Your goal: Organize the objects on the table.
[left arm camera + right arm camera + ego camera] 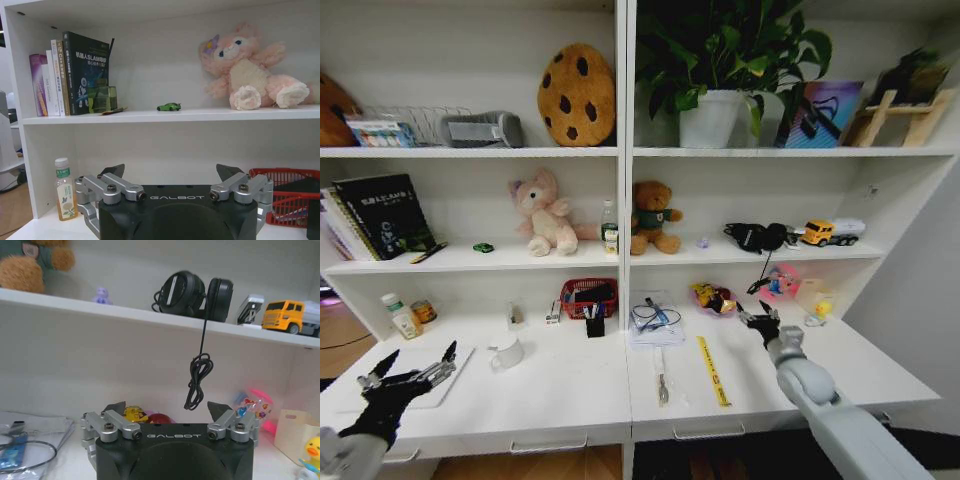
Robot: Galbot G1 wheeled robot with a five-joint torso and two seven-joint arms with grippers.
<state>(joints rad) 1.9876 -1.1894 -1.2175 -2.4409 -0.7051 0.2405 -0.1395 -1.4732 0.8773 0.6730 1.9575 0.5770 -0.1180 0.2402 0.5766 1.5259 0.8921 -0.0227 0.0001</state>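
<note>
The left claw [415, 366] hung spread wide and empty over the near left corner of the white surface [560, 395], beside a flat white board. The right claw [761, 318] hovered toward the far right, its fingers also parted and holding nothing, in open room between a yellow ruler [712, 370] and a yellow duck near the right edge. The tiny green toy car [169, 106] sat at the lip of the shelf above, left of the pink plush.
</note>
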